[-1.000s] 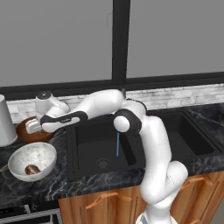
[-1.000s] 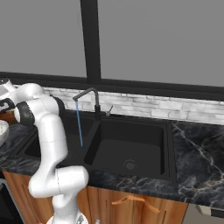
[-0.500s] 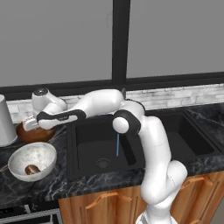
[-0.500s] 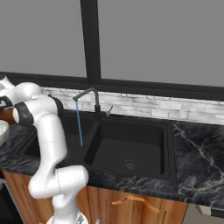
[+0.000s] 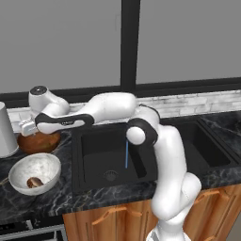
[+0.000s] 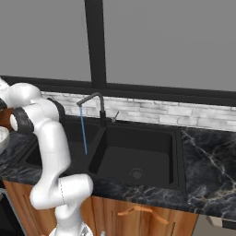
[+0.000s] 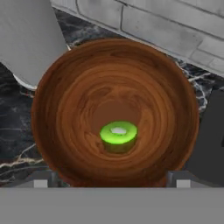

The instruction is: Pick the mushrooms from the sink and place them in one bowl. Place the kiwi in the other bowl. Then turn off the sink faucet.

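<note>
Over the wooden bowl, at the left end of the table beside the sink, hangs the claw, fingers wide apart, grasping nothing, touching nothing. In the middle of that bowl lies the kiwi, with its green cut face up and free, probably set there so that the second fruit step is done; in the white speckled bowl nearer the table edge sits a brown mushroom. From the faucet runs a thin blue stream into the left basin, so shutting it off seems to be what remains.
</note>
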### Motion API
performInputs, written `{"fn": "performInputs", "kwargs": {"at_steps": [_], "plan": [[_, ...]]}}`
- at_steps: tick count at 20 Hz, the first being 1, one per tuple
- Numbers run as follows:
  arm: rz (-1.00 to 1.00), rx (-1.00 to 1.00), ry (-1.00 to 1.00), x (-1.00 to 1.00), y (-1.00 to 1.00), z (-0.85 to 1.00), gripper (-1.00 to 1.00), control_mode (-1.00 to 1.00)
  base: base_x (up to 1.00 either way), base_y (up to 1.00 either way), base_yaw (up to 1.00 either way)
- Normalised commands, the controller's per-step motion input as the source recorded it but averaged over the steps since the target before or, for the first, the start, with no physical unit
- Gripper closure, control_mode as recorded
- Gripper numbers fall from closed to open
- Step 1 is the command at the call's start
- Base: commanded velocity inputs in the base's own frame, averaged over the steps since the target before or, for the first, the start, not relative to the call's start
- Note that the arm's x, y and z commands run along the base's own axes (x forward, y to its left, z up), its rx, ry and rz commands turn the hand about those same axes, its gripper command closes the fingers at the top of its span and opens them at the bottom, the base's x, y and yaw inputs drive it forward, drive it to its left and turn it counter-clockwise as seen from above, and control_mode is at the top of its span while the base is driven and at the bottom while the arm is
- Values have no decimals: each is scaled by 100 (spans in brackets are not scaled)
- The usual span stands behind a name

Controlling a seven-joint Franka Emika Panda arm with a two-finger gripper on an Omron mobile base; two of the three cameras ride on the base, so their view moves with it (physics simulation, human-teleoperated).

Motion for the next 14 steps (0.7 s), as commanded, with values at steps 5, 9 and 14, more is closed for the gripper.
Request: {"fn": "performInputs", "kwargs": {"at_steps": [5,9,14], "plan": [[0,7,-8,-74,-19,59,-100,-100,0,0,0],[0,14,-9,-66,-48,59,-100,-100,0,0,0],[1,20,-11,-68,-73,44,-100,-100,0,0,0]]}}
